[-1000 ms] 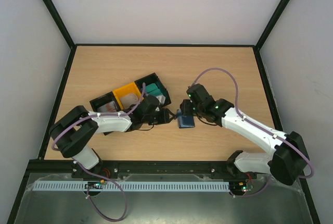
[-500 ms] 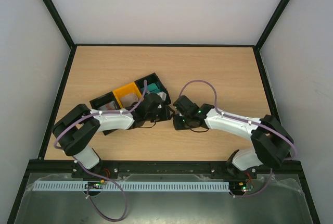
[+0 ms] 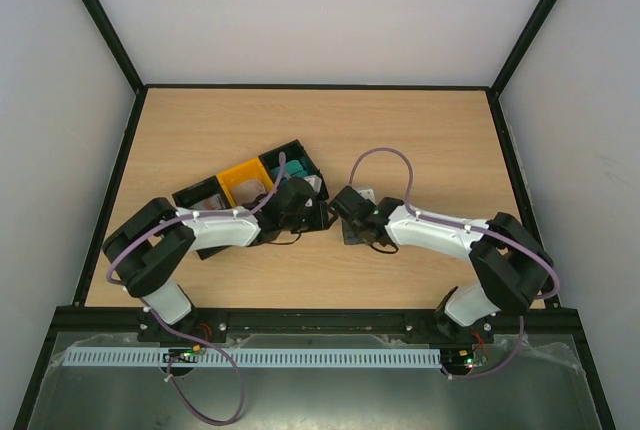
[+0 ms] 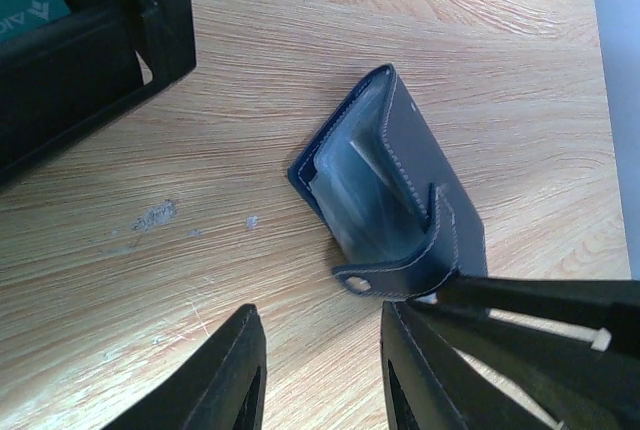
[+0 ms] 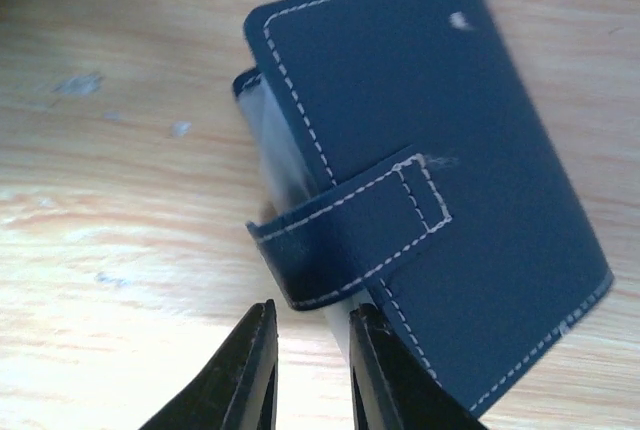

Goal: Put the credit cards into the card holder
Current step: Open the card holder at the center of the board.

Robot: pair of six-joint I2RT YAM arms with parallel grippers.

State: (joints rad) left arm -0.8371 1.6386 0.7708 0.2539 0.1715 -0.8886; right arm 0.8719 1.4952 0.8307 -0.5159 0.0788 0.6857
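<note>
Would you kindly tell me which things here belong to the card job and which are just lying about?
Part of the job:
- card holder, on the table
- teal credit cards, in the tray compartment beside the yellow one

Just lying about:
- black-and-yellow tray, apart from holding the cards
- wooden table

Black-and-yellow tray [image 3: 240, 172] on wooden table [image 3: 420, 130]
</note>
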